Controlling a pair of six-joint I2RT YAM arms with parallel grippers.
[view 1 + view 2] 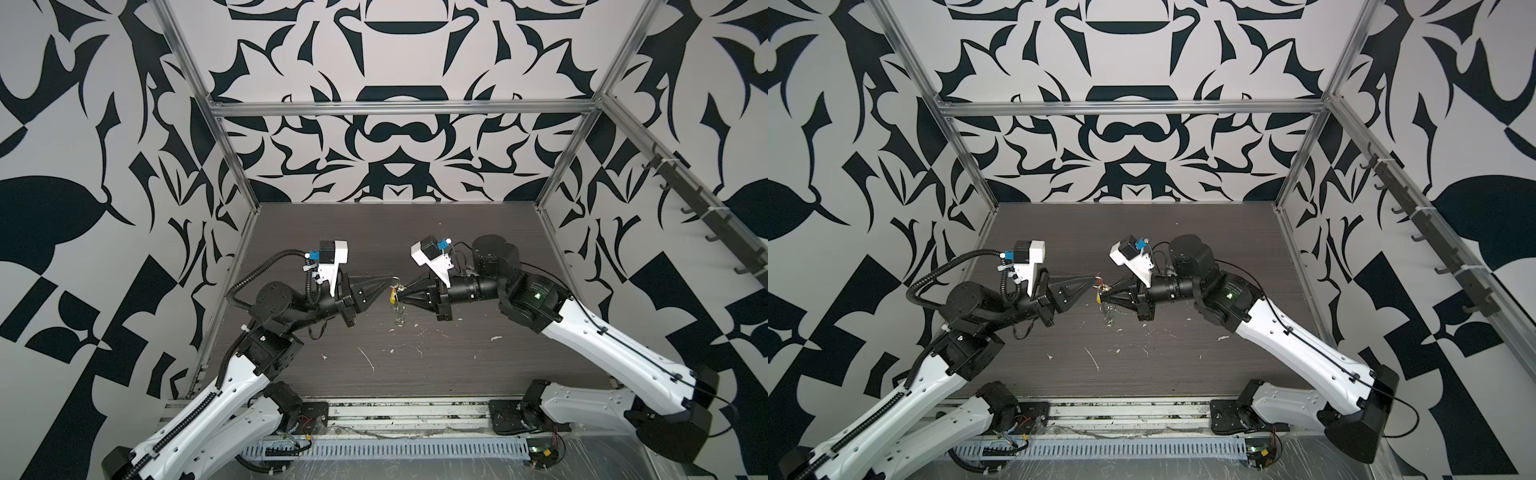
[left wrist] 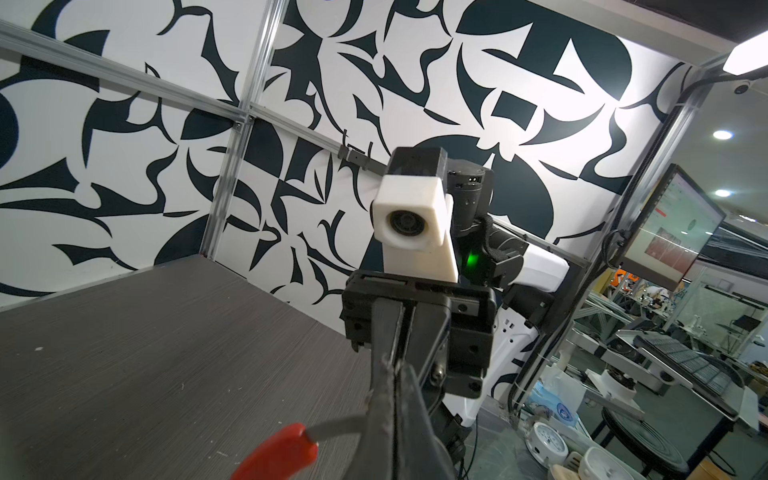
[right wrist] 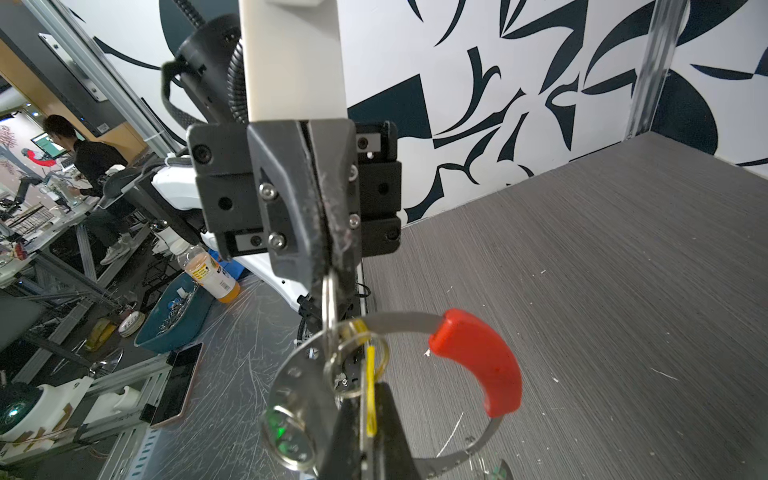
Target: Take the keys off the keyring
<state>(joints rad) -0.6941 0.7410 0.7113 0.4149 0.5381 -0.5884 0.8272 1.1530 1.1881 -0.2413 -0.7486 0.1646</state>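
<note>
Yellow key [image 3: 370,368] edge-on, mostly sticking out of right pincer [image 3: 366,401]

Matt metal keyring [image 3: 399,323] carries glossy plastic segment [image 3: 478,361].

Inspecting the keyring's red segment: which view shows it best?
Right wrist view: the red segment is whole, close and sharp. The left wrist view crops it at the edge; both top views show a mere speck.

Left gripper [image 2: 392,390] fingers [image 2: 415,432] pressed together, keyring [image 2: 336,426] band and red segment [image 2: 278,453] alongside.
</note>
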